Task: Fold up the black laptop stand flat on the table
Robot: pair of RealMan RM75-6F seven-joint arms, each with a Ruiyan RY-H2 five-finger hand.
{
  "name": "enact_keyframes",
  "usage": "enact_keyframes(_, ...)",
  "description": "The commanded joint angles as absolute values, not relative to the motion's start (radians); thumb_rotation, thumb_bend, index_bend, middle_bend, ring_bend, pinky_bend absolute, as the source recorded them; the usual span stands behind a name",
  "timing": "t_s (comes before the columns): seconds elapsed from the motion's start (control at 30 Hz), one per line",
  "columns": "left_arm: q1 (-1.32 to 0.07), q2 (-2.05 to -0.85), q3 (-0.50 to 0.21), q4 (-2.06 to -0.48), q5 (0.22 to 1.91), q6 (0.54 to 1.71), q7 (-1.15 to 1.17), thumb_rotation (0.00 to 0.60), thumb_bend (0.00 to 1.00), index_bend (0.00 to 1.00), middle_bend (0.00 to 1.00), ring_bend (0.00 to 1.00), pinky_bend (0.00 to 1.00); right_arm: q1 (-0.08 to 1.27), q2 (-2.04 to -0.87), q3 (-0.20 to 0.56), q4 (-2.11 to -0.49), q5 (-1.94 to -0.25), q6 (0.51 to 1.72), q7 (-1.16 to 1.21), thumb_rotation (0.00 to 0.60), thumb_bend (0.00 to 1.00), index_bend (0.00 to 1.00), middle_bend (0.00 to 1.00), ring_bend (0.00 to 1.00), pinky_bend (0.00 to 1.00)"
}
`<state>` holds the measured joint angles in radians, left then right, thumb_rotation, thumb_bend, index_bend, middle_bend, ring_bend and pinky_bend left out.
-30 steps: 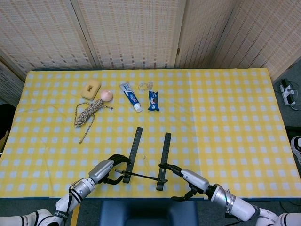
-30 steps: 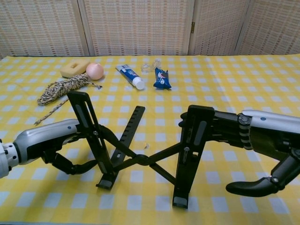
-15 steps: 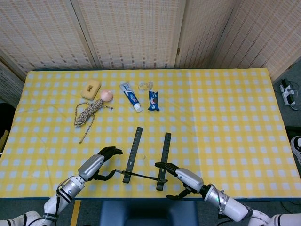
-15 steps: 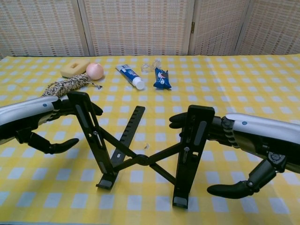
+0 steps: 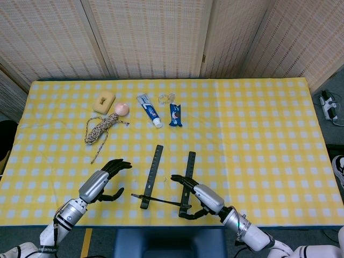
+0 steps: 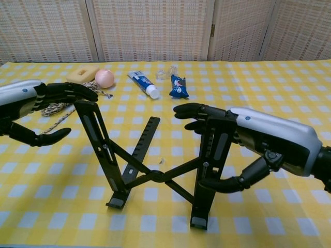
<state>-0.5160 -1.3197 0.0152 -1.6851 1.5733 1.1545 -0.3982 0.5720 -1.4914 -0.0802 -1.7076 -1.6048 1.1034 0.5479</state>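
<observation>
Since a second ago the left hand (image 6: pixel 31 111) has let go of the black laptop stand (image 6: pixel 155 160) and drawn off to its outer side, fingers spread and empty. The right hand (image 6: pixel 243 150) has advanced over the stand's right upright, fingers above and thumb curled below; whether it actually grips is hard to tell. The stand sits unfolded between both hands, near the table (image 5: pixel 258 134) edge. It looks rigid, light and hinged, best pressed on the uprights' tops.
</observation>
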Motion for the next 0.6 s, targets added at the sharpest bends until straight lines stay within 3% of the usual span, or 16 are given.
enact_keyframes(0.03,-0.510,-1.308,0.002,-1.690,1.579,1.178,-0.401,0.600,0.50,0.19,0.16,0.05,0.04,0.548,-1.523,-0.041,-1.701,-1.552,1.130,0.486,0.600,0.29,0.00,0.03,0.06,0.01)
enact_keyframes(0.23,-0.495,-1.298,-0.036,-1.680,1.576,1.239,-0.406,0.600,0.50,0.19,0.16,0.05,0.04,0.528,-1.557,0.010,-1.673,-1.492,1.149,0.431,0.600,0.30,0.00,0.00,0.05,0.00)
enact_keyframes(0.6,-0.495,-1.265,-0.052,-1.688,1.548,1.226,-0.415,0.600,0.50,0.19,0.15,0.04,0.04,0.489,-1.591,0.093,-1.629,-1.384,1.191,0.348,0.600,0.30,0.00,0.00,0.00,0.00)
